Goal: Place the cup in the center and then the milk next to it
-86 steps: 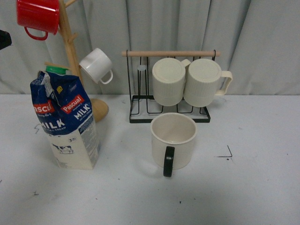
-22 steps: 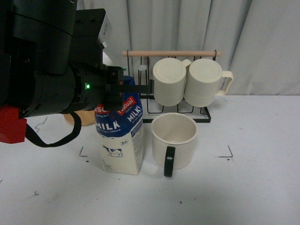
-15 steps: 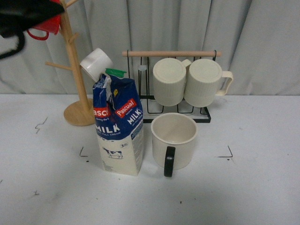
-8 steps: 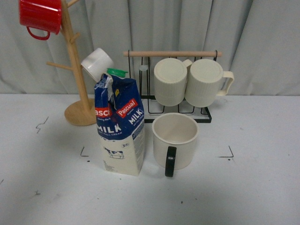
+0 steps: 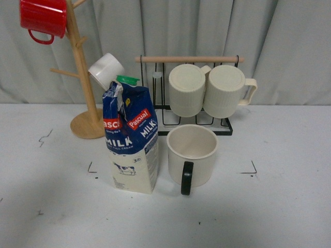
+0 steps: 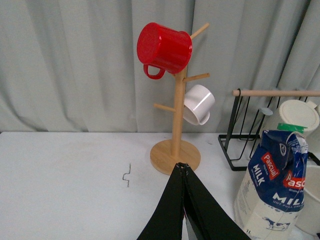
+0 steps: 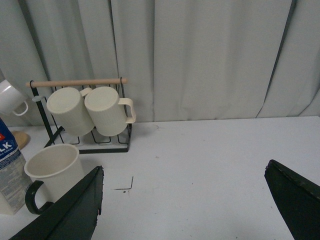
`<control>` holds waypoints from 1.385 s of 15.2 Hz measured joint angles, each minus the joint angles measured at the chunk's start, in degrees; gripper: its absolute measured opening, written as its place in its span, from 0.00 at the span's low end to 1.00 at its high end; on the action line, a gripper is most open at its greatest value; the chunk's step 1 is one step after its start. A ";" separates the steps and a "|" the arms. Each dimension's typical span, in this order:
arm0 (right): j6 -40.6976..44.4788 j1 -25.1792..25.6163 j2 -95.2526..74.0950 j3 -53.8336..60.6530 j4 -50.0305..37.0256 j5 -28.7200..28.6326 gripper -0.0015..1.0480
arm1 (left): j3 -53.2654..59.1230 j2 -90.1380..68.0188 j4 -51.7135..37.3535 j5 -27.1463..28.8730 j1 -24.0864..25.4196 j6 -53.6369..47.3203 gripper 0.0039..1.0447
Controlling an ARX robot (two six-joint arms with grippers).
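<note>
**Cup and milk side by side in the marked patch**

Cup (image 5: 191,154) stood upright in the center (image 5: 227,182), handle toward six o'clock. Milk (image 5: 131,138) stood just beside it at nine o'clock. Left gripper (image 6: 184,172) had its fingers pressed together; right gripper (image 7: 185,200) hung spread wide, both holding nothing.

My right wrist view cuts off the milk carton (image 7: 9,170) and small white mug (image 7: 11,97); the cup's (image 5: 192,155) smiley face is hidden.
</note>
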State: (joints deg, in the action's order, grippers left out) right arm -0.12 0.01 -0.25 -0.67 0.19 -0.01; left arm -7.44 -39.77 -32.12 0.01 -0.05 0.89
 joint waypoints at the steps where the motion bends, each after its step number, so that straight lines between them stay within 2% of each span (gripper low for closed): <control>1: 0.00 0.00 0.00 0.00 0.02 0.00 0.94 | 1.07 1.92 0.98 0.00 0.02 0.00 0.01; 7: 0.00 0.00 0.00 0.00 0.02 0.00 0.94 | 4.92 13.16 8.39 0.00 0.02 -0.02 0.01; 9: 0.00 0.00 0.00 0.00 0.02 0.00 0.94 | 6.84 15.39 8.20 0.00 0.02 -0.02 0.01; 20: 0.00 0.00 0.00 0.00 0.02 0.00 0.94 | 6.84 30.14 22.27 0.00 0.02 -0.04 0.01; 21: 0.00 0.00 0.00 0.00 0.02 0.00 0.94 | 6.78 35.32 30.97 -0.15 0.02 -0.07 0.01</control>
State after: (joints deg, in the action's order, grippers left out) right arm -0.12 0.01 -0.25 -0.67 0.21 -0.01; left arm -0.67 -4.45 -1.15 -0.14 -0.03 0.82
